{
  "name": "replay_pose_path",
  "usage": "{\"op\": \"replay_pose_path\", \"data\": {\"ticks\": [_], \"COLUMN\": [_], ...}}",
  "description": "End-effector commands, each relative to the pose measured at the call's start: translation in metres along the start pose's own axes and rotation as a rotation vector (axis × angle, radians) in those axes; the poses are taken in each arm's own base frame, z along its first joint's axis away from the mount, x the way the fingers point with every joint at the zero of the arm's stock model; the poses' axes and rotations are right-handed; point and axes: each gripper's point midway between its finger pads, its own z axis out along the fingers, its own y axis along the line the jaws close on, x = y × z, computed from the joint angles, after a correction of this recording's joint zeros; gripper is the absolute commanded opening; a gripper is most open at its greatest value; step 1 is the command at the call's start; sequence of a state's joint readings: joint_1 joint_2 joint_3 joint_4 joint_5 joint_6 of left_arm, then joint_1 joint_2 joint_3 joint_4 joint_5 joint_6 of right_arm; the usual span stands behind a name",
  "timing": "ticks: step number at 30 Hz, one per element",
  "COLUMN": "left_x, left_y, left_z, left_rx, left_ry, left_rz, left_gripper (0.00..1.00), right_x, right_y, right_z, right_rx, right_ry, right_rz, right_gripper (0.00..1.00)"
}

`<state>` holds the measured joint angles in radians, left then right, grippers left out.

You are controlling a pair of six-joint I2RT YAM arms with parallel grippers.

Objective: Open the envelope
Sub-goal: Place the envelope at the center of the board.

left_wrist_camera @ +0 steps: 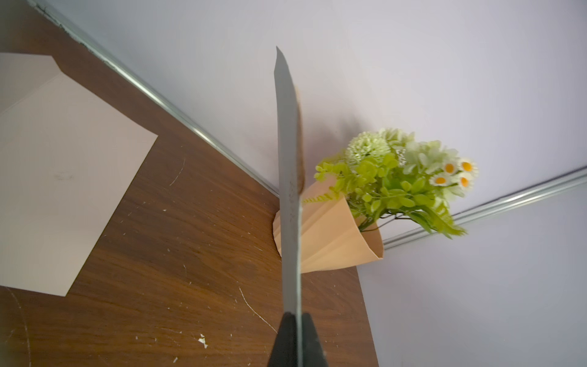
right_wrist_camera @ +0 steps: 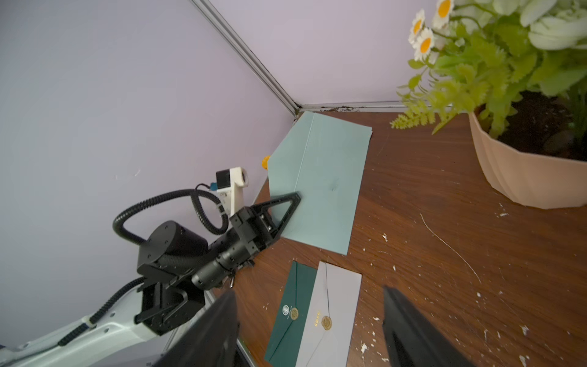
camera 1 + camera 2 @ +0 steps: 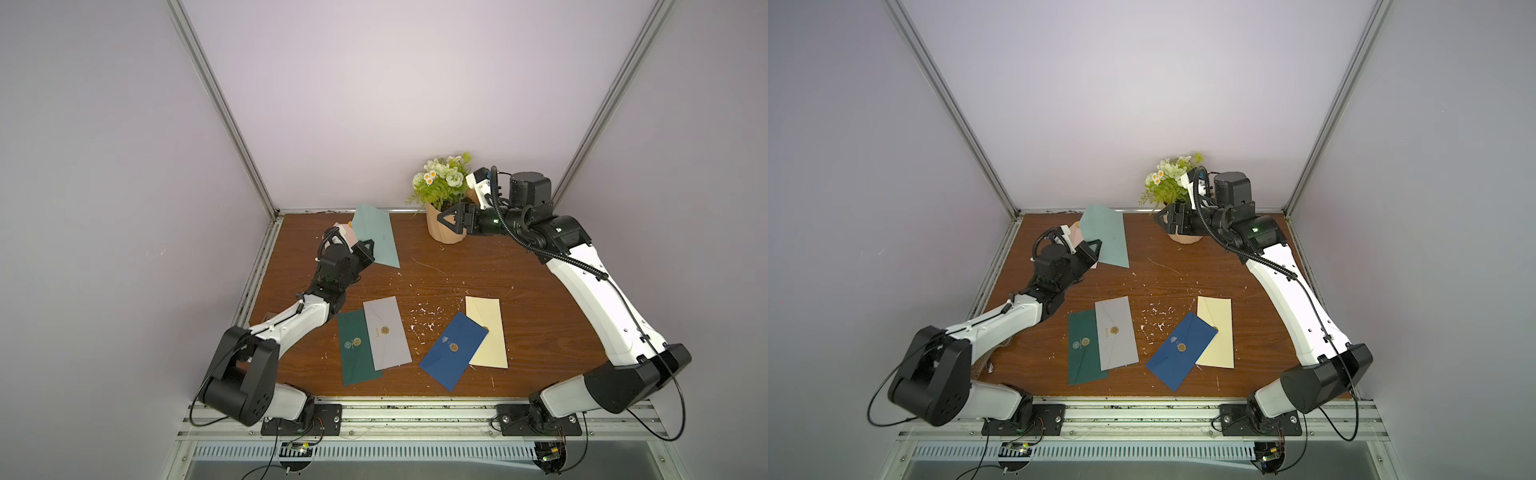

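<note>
Lying nearest are the green envelope (image 3: 353, 361), grey envelope (image 3: 390, 353), blue envelope (image 3: 451, 353) and cream envelope (image 3: 492, 336). Farther, the left end effector (image 3: 368, 254) pinches the teal envelope (image 3: 376, 235) over the surface (image 3: 540, 282), far left; the right end effector (image 3: 455, 219) hangs spread near the pot (image 3: 444, 237).

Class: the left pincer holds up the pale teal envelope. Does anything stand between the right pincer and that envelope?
Nothing visible does. The right pincer stands open beside the flower pot, which sits off to the side; its wrist view shows only table between it and the teal envelope clamped in the left pincer.
</note>
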<state>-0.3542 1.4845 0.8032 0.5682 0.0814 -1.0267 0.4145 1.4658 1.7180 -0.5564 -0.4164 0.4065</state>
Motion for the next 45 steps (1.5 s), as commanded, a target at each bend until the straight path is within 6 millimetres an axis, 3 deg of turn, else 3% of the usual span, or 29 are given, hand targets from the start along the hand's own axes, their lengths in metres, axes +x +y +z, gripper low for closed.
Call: {"op": "replay_pose_path", "data": {"ticks": [1,7,10,17,24,27,33,40,45], "left_x": [-0.017,0.015,0.033,0.066,0.084,0.087,0.093,0.081,0.064], "left_y": [-0.007,0.019,0.038,0.081,0.114,0.117,0.121,0.108,0.088], "left_z": [0.028,0.107,0.137,0.173,0.17,0.165,0.15,0.129,0.105], "left_rx": [0.035,0.024,-0.015,-0.131,-0.21,-0.198,-0.198,-0.208,-0.235], "left_ry": [-0.062,0.057,0.114,0.239,0.289,0.3,0.306,0.308,0.322], "left_rz": [-0.057,-0.095,-0.098,-0.058,-0.06,-0.067,-0.077,-0.002,0.106], "left_gripper": [0.0,0.0,0.01,0.01,0.02,0.2,0.44,0.66,0.69], "right_x": [0.002,0.008,0.007,0.009,0.011,0.013,0.015,0.017,0.022], "right_y": [-0.006,-0.01,-0.015,-0.02,-0.025,-0.027,-0.028,-0.031,-0.034], "right_z": [-0.023,-0.047,-0.057,-0.071,-0.071,-0.068,-0.058,-0.04,-0.023], "right_rx": [0.063,0.105,0.141,0.177,0.193,0.192,0.169,0.14,0.107], "right_ry": [-0.022,-0.046,-0.064,-0.097,-0.097,-0.088,-0.073,-0.051,-0.015], "right_rz": [-0.044,-0.052,-0.053,-0.046,-0.029,-0.021,-0.001,0.028,0.044], "right_gripper": [0.76,0.77,0.78,0.8,0.81,0.81,0.81,0.82,0.82]}}
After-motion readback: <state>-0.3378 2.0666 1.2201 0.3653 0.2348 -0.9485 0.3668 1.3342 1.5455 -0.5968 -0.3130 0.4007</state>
